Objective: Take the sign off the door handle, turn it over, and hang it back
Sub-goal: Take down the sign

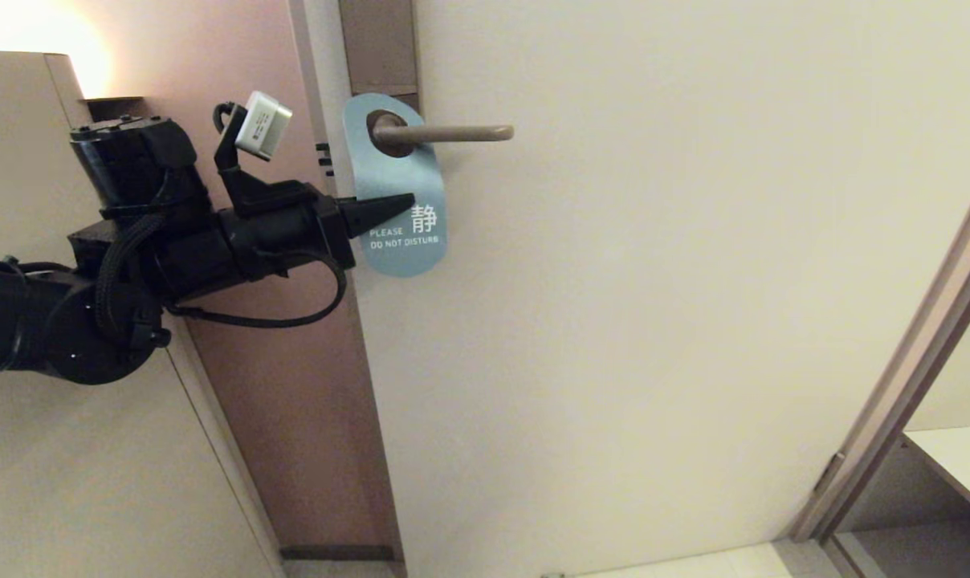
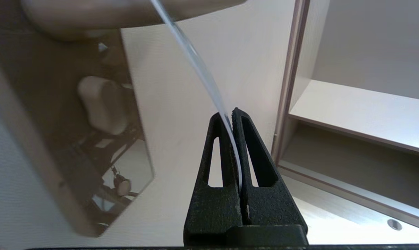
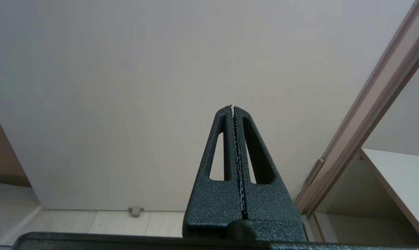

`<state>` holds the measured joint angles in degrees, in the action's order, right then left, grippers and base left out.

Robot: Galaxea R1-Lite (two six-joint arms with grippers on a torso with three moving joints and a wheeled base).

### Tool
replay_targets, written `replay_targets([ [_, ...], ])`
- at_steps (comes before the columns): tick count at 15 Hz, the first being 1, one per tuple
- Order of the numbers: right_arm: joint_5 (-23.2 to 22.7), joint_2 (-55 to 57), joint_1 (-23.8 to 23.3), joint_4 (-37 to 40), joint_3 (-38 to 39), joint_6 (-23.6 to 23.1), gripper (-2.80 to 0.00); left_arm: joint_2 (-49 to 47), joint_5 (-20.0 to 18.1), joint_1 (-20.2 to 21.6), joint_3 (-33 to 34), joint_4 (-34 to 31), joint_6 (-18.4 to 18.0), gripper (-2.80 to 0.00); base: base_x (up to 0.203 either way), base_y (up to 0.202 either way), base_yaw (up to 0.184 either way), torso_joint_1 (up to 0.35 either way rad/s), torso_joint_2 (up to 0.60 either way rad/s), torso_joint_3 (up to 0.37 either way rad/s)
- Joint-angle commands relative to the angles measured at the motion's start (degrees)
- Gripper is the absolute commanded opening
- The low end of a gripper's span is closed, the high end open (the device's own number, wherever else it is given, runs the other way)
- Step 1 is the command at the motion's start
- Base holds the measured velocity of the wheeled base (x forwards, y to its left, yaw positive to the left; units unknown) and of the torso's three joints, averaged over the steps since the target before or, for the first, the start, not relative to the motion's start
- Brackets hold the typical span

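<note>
Head view: one sign [image 1: 395, 189] hangs on the one door handle [image 1: 445, 133], lever through its oval hole at the top end. Its long axis runs roughly vertical, lower end tilted slightly toward the door's right edge. Blue face out, "DO NOT DISTURB" text upright near the bottom end. The handle is horizontal, free end pointing toward the door's [image 1: 654, 321] right edge, and it sits near the door's top left corner. The left arm reaches in horizontally from the left edge of the view, wrist level, and the left gripper [image 1: 401, 205] crosses the sign's left edge at mid-height, tips over the blue face.

Left wrist view: left gripper [image 2: 232, 116] has both fingers pressed together on the sign [image 2: 209, 83], seen edge-on as a thin pale strip bowing away from the tips. One shelf [image 2: 362, 114] sits beyond the door frame.

Right wrist view: right gripper [image 3: 232, 108] is fully closed, teeth meshed, holding nothing, pointing at the bare door [image 3: 126, 86]. This arm is out of the head view.
</note>
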<state>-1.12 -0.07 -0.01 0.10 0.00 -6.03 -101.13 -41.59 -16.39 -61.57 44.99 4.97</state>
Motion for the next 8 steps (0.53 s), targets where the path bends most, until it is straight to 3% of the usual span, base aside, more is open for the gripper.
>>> replay_targets([
  [1, 0.0, 0.1, 0.0, 0.0, 0.0, 0.0, -2.8, 0.7, 0.6, -1.1, 0.0, -0.3, 0.0, -2.8, 0.0, 0.0, 0.0, 0.0, 0.0, 0.0],
  [8, 0.0, 0.1, 0.0, 0.0, 0.0, 0.0, -2.8, 1.1, 3.1, -3.7, 0.0, -0.3, -0.1, -2.8, 0.0, 0.0, 0.0, 0.0, 0.0, 0.0],
])
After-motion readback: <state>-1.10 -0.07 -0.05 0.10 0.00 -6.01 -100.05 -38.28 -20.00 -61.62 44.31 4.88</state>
